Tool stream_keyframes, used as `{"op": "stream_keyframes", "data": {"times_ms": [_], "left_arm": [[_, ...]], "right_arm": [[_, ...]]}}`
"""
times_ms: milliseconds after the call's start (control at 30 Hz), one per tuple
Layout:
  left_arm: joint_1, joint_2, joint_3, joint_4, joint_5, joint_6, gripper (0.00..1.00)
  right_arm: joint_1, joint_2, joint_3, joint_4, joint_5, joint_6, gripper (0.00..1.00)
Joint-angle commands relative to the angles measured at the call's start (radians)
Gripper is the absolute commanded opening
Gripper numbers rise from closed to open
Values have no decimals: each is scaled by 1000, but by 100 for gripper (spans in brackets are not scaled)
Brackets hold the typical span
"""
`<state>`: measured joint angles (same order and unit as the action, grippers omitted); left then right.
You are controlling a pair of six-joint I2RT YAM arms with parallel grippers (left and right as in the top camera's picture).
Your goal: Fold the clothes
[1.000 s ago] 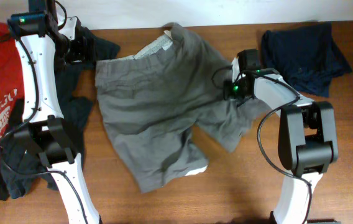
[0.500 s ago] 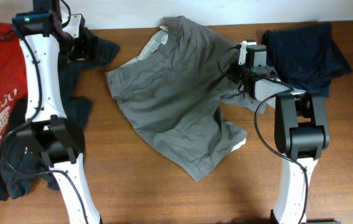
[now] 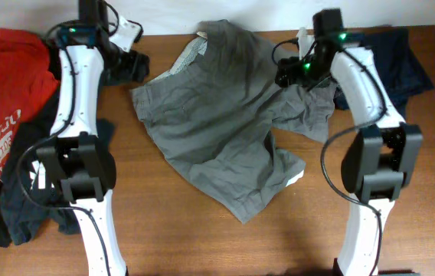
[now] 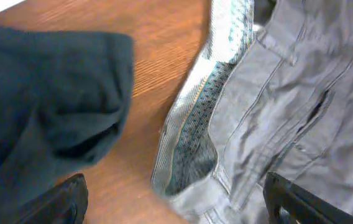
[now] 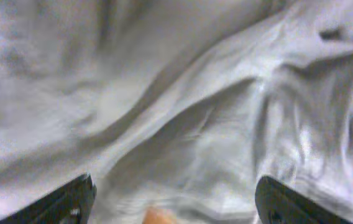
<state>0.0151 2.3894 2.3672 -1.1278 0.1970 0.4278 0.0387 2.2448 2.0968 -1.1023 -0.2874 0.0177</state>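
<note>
Grey-olive shorts (image 3: pixel 217 130) crumpled across the middle of the counter (image 3: pixel 202 245), both tools spread wide.
Along the far edge, waistband (image 4: pixel 195 124) partly turned inside out, one leg reaching toward the near edge. Near the far left corner, left tool (image 4: pixel 176 208) with fingers far apart and nothing between them, hanging between the waistband and a dark garment (image 4: pixel 40 106). Toward the far edge, over the right side of the shorts, right tool (image 5: pixel 176 202) with fingers far apart above grey cloth, no fold clamped. At the far right corner, navy piece (image 3: pixel 401 65), just beside the shorts. At the far left corner, red tee (image 3: pixel 14 84). Along the left edge toward the near left corner, black tee (image 3: pixel 18 207).
</note>
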Motion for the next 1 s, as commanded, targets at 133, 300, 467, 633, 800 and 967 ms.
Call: {"op": "stream_keyframes", "data": {"times_ms": [133,300,467,633,800,967], "left_arm": [[-24,-9,-163,142,-3,250,91],[-35,37,-174,184,5,278,90],[-56,63,-174,85,7,305,79],[-58,64,-173,-52,-36,314,25],[-49,62,-171,-85,-232,137,1],[-2,42,-157,-97,-287,-150,1]], "right_arm": [[11,-41,53,-184,-64,-14,70],[50,-42,53,-197,-64,-14,68],[71,-42,53,-218,-64,-14,68],[71,-43,53,-264,-59,-17,57],[70,-79,53,-287,-30,-29,51],[58,-151,53,-327,-15,-28,51]]}}
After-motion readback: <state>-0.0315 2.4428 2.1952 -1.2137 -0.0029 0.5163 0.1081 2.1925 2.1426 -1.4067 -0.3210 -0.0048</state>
